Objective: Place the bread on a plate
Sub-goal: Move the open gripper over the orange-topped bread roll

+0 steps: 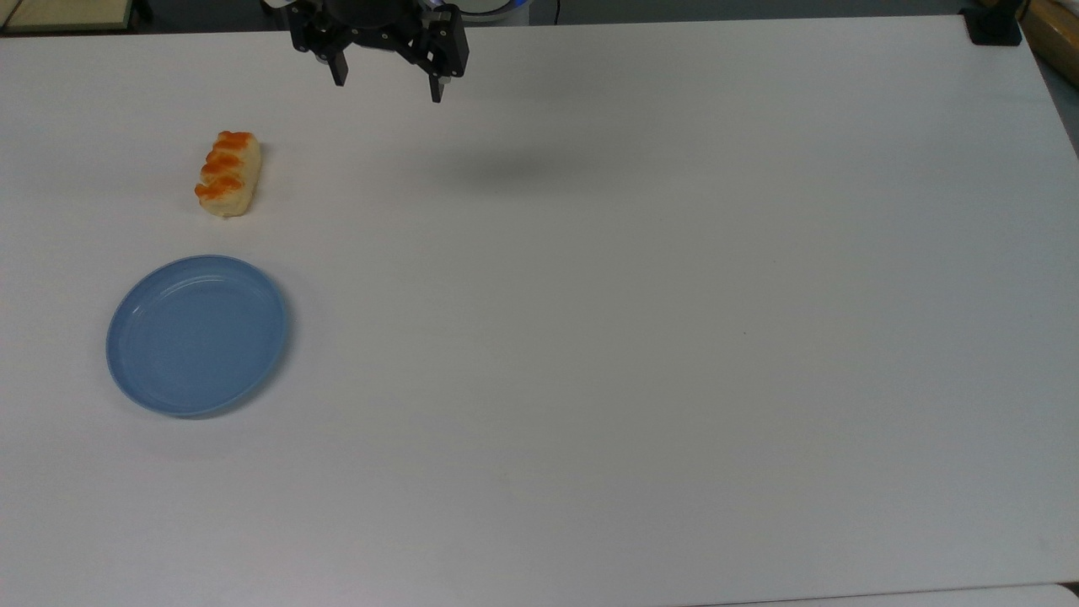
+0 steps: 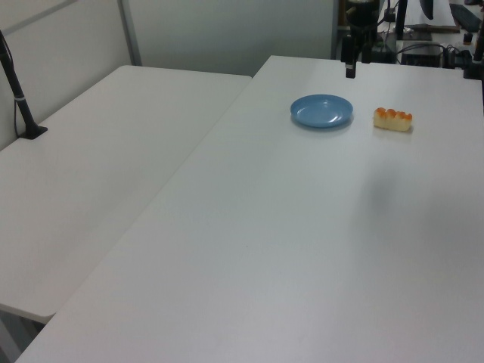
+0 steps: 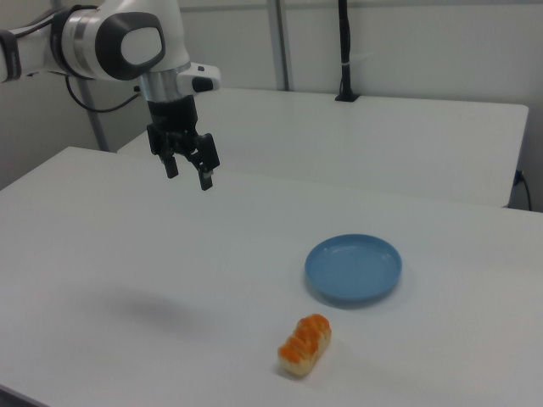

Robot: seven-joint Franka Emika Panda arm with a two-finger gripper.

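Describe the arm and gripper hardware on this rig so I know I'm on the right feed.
A white, rounded arm with dark grey joint caps and black bands. A black cable trails behind it. The gripper is black, with two slim black fingers on an angular body.

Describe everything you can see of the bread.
The bread is a small oblong roll, pale yellow on its sides, with orange-brown glazed ridges across its top. It looks soft and whole. It lies flat on the white table, long axis pointing roughly toward the plate, apart from the plate with bare table between them. Nothing touches it but the table. The gripper hangs open in the air, well clear, near the top view's upper edge, left of centre.
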